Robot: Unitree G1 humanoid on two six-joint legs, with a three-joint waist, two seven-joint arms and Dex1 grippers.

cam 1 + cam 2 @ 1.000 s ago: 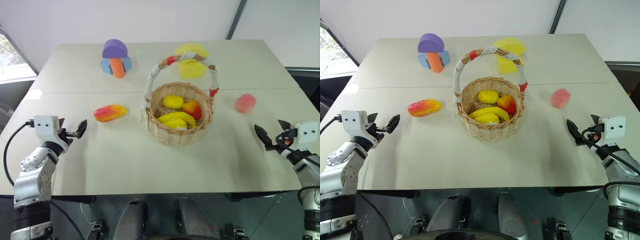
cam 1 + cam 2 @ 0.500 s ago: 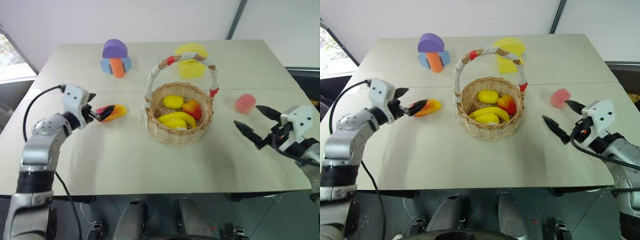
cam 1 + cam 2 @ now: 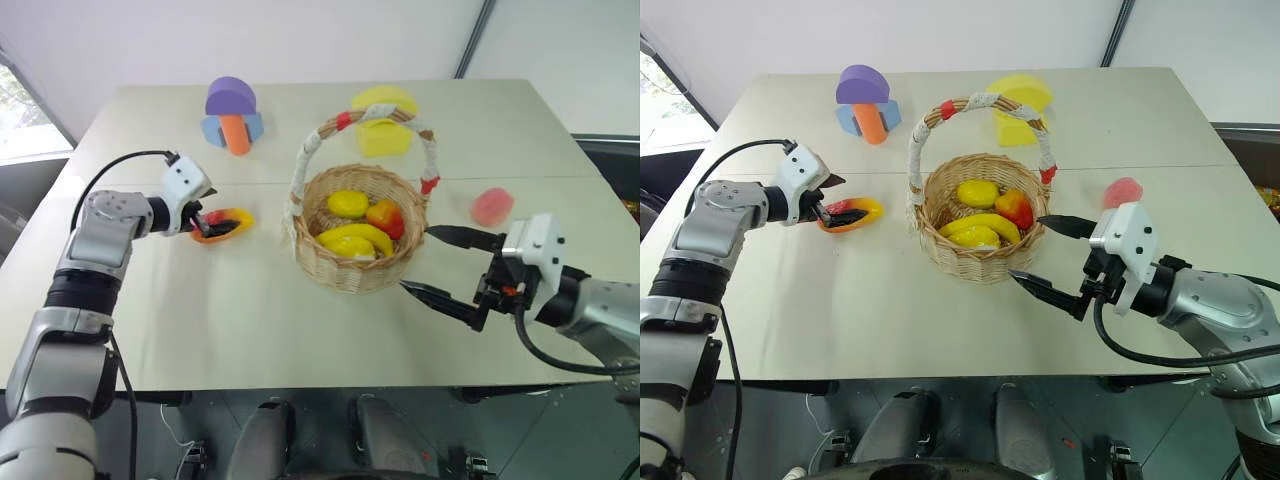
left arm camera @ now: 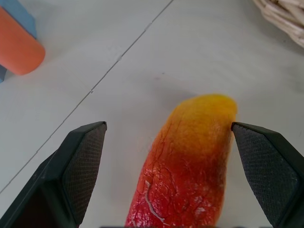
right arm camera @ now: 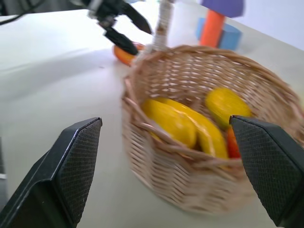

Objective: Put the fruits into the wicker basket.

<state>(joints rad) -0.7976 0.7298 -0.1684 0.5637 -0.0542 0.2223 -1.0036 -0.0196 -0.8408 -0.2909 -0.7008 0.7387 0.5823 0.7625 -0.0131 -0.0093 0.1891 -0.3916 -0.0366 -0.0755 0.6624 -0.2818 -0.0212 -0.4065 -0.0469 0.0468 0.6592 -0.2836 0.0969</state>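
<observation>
The elongated red-orange-yellow fruit (image 3: pixel 228 224) lies on the table left of the wicker basket (image 3: pixel 358 270). My left gripper (image 3: pixel 207 224) is open around its red end; in the left wrist view the fruit (image 4: pixel 190 161) lies between the two fingers with a gap on each side. The pink rounded fruit (image 3: pixel 491 206) rests on the table right of the basket. My right gripper (image 3: pixel 418 259) stands open and empty by the basket's right front wall, left of the pink fruit. The basket (image 5: pixel 190 180) holds yellow and red-orange toy fruits.
Purple, blue and orange foam blocks (image 3: pixel 232 117) stand at the back left and yellow foam blocks (image 3: pixel 383 122) at the back behind the basket's tall handle (image 3: pixel 340 122). The table's front edge runs just below my right arm.
My left gripper went forward and right to straddle the elongated fruit. My right gripper swung left from the table's right edge to the basket's side, past the pink fruit.
</observation>
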